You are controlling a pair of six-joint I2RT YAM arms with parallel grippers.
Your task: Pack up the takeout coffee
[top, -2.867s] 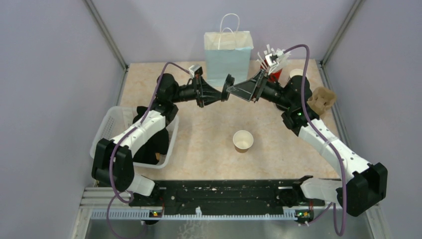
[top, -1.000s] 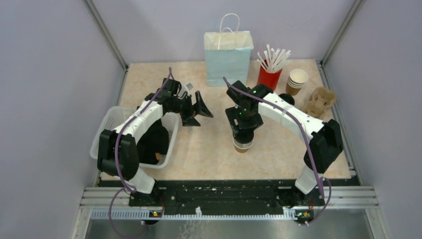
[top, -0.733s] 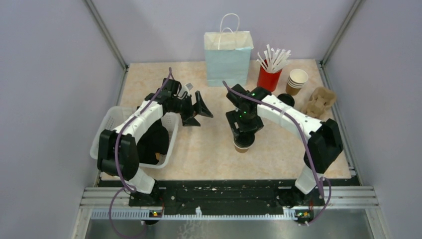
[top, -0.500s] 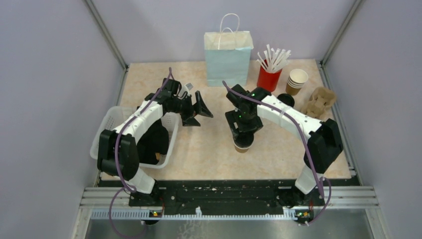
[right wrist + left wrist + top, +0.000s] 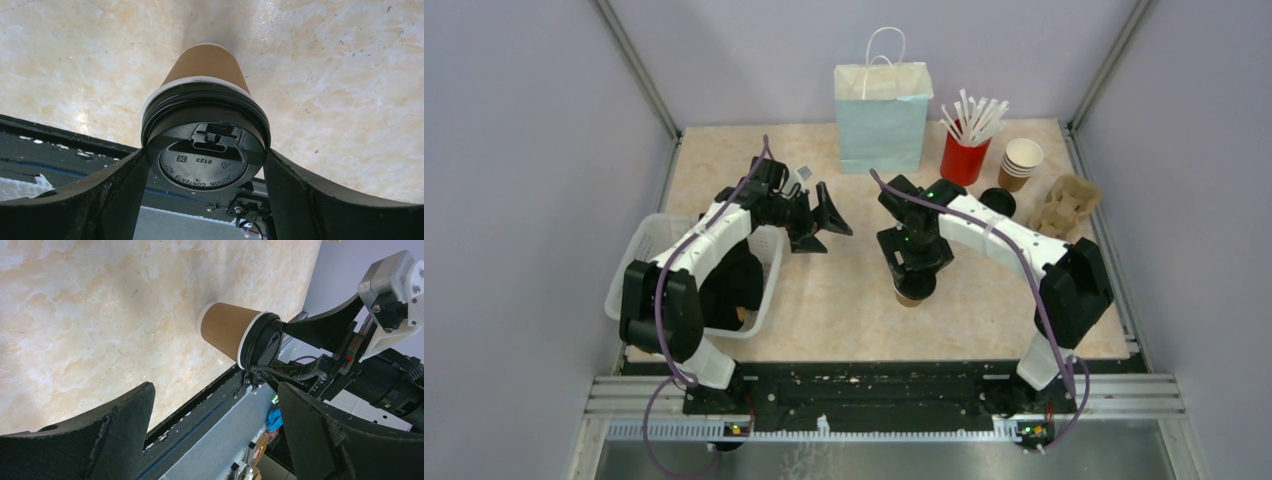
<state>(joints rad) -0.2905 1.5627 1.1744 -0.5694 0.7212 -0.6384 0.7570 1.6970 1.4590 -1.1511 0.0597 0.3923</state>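
A takeout coffee cup [image 5: 911, 295] stands upright in the middle of the table, brown kraft paper [image 5: 207, 65] with a black lid [image 5: 205, 145] seated on its white rim. My right gripper [image 5: 205, 155] points down over it [image 5: 914, 270], one finger against each side of the lid. The left wrist view shows the same cup [image 5: 227, 332] with the right fingers at its lid [image 5: 264, 342]. My left gripper [image 5: 829, 222] hangs open and empty to the cup's left [image 5: 215, 395], clear of it.
A pale blue paper bag [image 5: 882, 115] stands at the back centre. To its right are a red cup of white straws [image 5: 964, 155], a stack of kraft cups [image 5: 1021, 160] and a cardboard carrier [image 5: 1069, 200]. A white basket [image 5: 649, 255] holding black cloth sits at the left.
The cup stood uncovered before; the right arm swung down from the back and the black lid now sits on it. In the last second the right gripper shifted only slightly. Left arm drew back.
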